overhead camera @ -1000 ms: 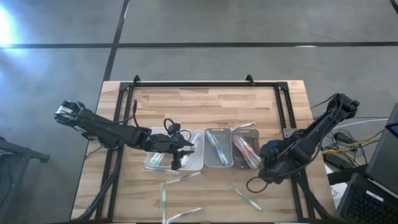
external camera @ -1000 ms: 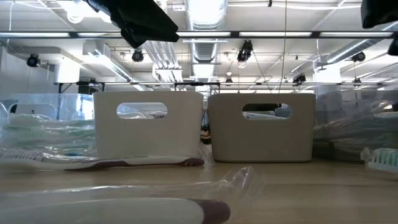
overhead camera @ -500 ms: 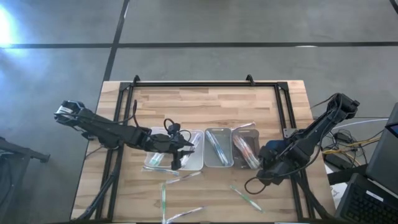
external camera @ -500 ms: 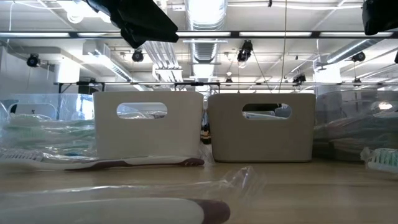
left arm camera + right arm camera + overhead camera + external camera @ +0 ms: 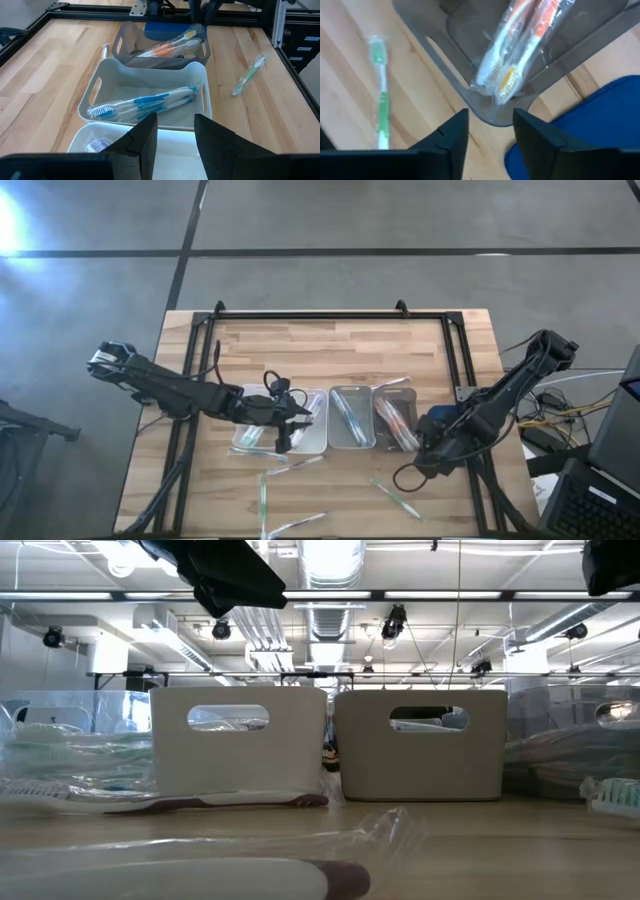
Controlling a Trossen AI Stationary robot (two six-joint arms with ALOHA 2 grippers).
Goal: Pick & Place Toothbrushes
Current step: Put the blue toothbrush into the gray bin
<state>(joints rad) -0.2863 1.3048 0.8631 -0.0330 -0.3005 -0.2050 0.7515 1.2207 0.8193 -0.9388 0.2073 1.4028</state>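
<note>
Four trays stand side by side mid-table. The second tray (image 5: 305,436) from the left lies under my left gripper (image 5: 174,145), which is open and holds nothing. The third tray (image 5: 105,85) holds blue toothbrushes (image 5: 145,102). The grey right tray (image 5: 445,20) holds wrapped orange toothbrushes (image 5: 520,40). My right gripper (image 5: 490,132) hangs open above that tray's near right corner, nothing between its fingers. Loose green toothbrushes (image 5: 263,500) (image 5: 395,495) lie flat on the wood toward the near edge; one (image 5: 381,107) lies beside the grey tray.
A black frame (image 5: 310,314) runs along the table's far and side edges. A blue thing (image 5: 600,125) lies just right of the grey tray. More wrapped toothbrushes (image 5: 300,522) (image 5: 290,463) lie near the front edge. Bare wood (image 5: 330,355) stretches behind the trays.
</note>
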